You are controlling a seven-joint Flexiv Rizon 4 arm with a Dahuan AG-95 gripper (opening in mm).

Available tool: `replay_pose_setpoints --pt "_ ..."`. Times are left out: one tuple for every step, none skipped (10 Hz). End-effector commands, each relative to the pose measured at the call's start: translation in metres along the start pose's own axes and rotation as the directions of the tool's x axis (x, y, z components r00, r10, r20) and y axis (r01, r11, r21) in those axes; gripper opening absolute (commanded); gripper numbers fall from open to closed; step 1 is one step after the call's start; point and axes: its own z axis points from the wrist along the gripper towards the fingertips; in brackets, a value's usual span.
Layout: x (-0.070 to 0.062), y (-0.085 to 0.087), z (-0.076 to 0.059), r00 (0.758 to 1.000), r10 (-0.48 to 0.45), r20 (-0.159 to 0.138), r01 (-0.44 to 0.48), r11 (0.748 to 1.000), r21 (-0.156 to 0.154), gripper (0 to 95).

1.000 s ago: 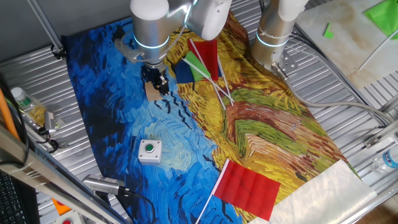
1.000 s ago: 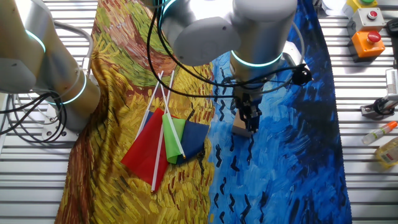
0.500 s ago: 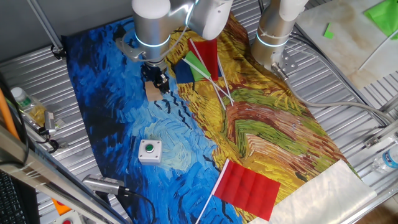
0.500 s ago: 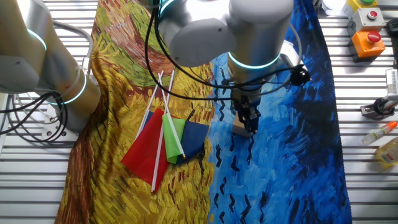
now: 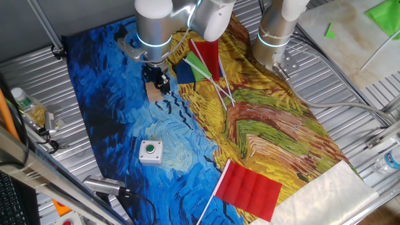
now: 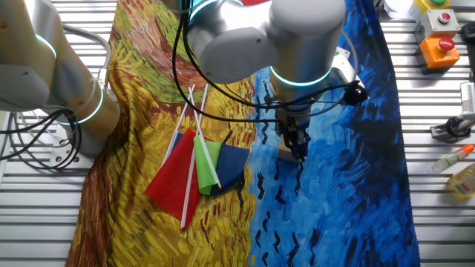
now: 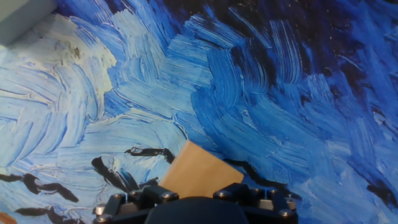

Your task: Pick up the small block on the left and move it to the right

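The small block [image 5: 151, 93] is a tan wooden cube on the blue part of the painted cloth. It also shows in the other fixed view [image 6: 286, 154] and at the bottom of the hand view [image 7: 200, 172]. My gripper [image 5: 159, 82] stands right over it, with dark fingers [image 6: 297, 142] down on either side of its far edge. The jaws are wide open over the block, which still rests on the cloth. In the hand view the gripper body [image 7: 196, 208] hides the block's near part and the fingertips.
A white box with a green button [image 5: 150, 150] lies nearer the front on the blue cloth. Small flags on sticks [image 5: 203, 65] lie just right of the gripper. A red flag [image 5: 249, 187] lies at the front right. A second arm's base [image 5: 275, 37] stands at the back.
The arm's upper body has shifted slightly. The gripper tip and the block stay in nearly the same spot.
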Motion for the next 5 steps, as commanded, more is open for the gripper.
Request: replay_pose_setpoints --pt "-0.0009 -0.0003 -0.0004 1.0 0.006 -0.003 -0.006 1.0 0.003 38.0" --pt "-0.0009 -0.0003 -0.0005 1.0 0.009 -0.004 -0.009 1.0 0.003 19.0" --pt "-0.0009 -0.0003 -0.0007 1.0 0.012 -0.004 -0.012 1.0 0.002 19.0" --pt "-0.0009 -0.0003 -0.0008 1.0 0.017 -0.007 -0.017 1.0 0.0 0.0" --pt "-0.0009 -0.0003 -0.0008 1.0 0.02 -0.006 -0.02 1.0 -0.001 0.0"
